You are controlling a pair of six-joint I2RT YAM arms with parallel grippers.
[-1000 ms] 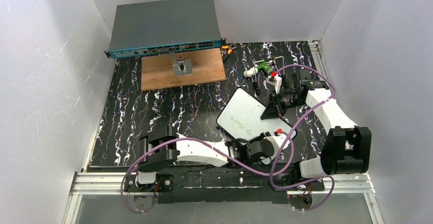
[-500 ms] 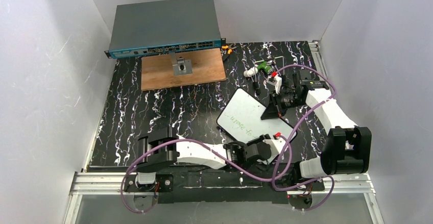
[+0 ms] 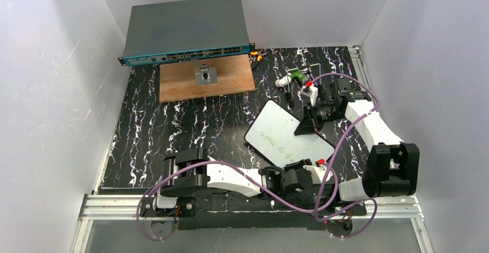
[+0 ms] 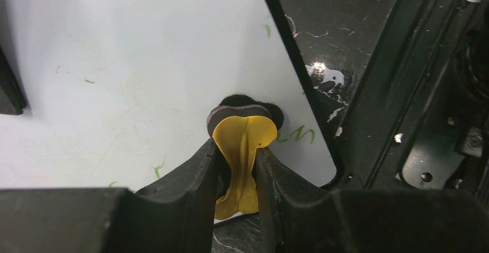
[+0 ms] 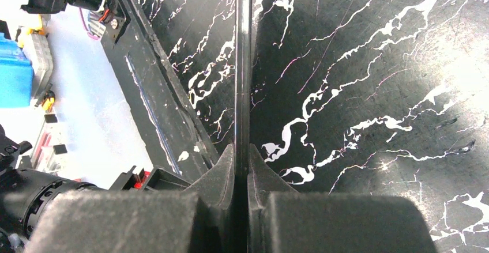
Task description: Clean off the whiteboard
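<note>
The whiteboard [image 3: 285, 131] lies tilted on the black marbled table, with green handwriting along its left part. In the left wrist view the whiteboard [image 4: 144, 74] fills the upper left, with small green marks near its lower corner. My left gripper [image 3: 307, 170] [image 4: 239, 149] is shut on a yellow eraser [image 4: 242, 140], whose dark felt end [image 4: 245, 106] touches the board near its near corner. My right gripper [image 3: 309, 124] [image 5: 243, 156] is shut on the board's right edge, which shows edge-on as a thin dark line [image 5: 243, 63].
A grey network switch [image 3: 187, 31] stands at the back. In front of it is a brown wooden board [image 3: 230, 80] carrying a small metal part [image 3: 205, 75]. Markers and small tools [image 3: 295, 77] lie behind the right gripper. An aluminium rail [image 3: 254, 207] runs along the near edge.
My left gripper has slid with the eraser toward the near edge, down to the board's near corner. More green writing shows uncovered. The right gripper has held still.
</note>
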